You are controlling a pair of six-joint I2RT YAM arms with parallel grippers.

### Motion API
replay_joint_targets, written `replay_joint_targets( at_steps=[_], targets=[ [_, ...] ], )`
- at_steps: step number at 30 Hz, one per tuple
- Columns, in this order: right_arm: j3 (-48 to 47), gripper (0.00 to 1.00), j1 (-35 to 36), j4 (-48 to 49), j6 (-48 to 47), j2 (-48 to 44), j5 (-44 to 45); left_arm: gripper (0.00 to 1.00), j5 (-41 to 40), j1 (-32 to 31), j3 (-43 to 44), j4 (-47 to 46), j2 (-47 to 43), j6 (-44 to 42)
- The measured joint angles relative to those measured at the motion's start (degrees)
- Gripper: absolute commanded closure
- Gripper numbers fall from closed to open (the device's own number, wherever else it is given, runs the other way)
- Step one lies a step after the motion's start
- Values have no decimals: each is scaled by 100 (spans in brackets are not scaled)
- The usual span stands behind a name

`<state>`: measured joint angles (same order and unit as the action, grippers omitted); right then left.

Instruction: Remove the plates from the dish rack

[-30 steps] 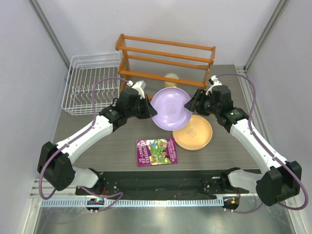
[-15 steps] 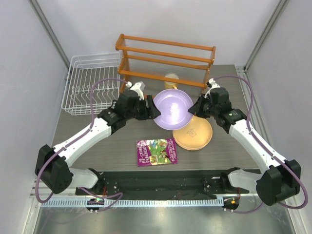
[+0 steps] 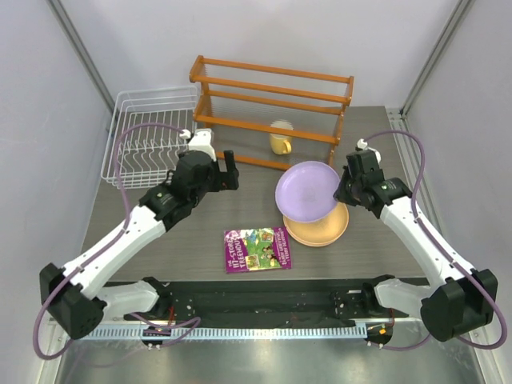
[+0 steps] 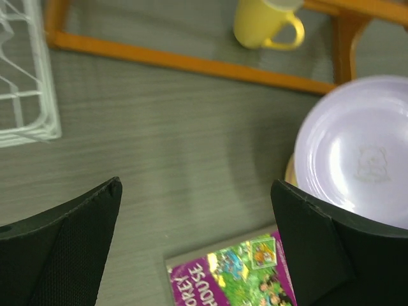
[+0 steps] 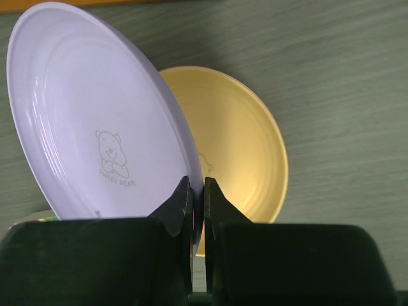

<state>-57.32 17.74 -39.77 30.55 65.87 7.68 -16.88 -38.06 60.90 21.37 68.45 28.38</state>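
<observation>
Grey wood-grain desk: two racks, two plates, one booklet, one mug, two pincers.

Orange wooden shelf rack, at the far edge, centre. White wire dish rack, far left corner, just beside the shelf rack's left end. Lavender plate, bear print inside, tilted, its rim pinched in the closed right pincer, above and overlapping the yellow-orange plate; contact between the two plates cannot be told. Yellow-orange plate lies flat on the desk, right of centre, well apart from the dish rack. Purple picture booklet, flat, near centre, just left of the yellow-orange plate. Yellow mug, upright, under the shelf rack's lower rail. Left pincer, jaws spread wide, holding nothing, above bare desk between the dish rack and the lavender plate.
</observation>
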Motion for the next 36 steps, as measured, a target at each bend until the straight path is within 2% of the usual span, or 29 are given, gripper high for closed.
replay_joint_targets(
  at_steps=[5,12,14,16,19,20,21,23,24,29,36],
  targets=[
    [439,99,-114,-310,293,-155,304,1,-866,0,-144,-74,-780,-415],
    [918,97,-136,-455,570,-326,461,0,-1322,0,-660,-264,-1377,-671],
    [1025,83,-136,-468,614,-350,461,1,-1381,0,-734,-264,-1403,-691],
    [1104,77,-136,-468,667,-354,455,1,-1460,0,-782,-264,-1405,-734],
    [1150,46,-136,-437,717,-376,437,0,-1528,0,-811,-267,-1403,-776],
    [1161,31,-136,-420,723,-387,424,1,-1554,0,-811,-267,-1403,-782],
    [1167,22,-136,-404,748,-391,417,1,-1569,0,-811,-267,-1397,-782],
    [1167,13,-136,-372,726,-402,396,1,-1591,0,-811,-267,-1366,-782],
    [1167,3,-136,-358,715,-411,413,0,-1602,0,-811,-264,-1335,-780],
    [997,1,-136,-494,662,-481,643,1,-1600,0,-752,-214,-1029,-756],
    [160,1,-136,-643,494,-822,1482,0,-1587,0,-664,-85,-743,-614]
  ],
)
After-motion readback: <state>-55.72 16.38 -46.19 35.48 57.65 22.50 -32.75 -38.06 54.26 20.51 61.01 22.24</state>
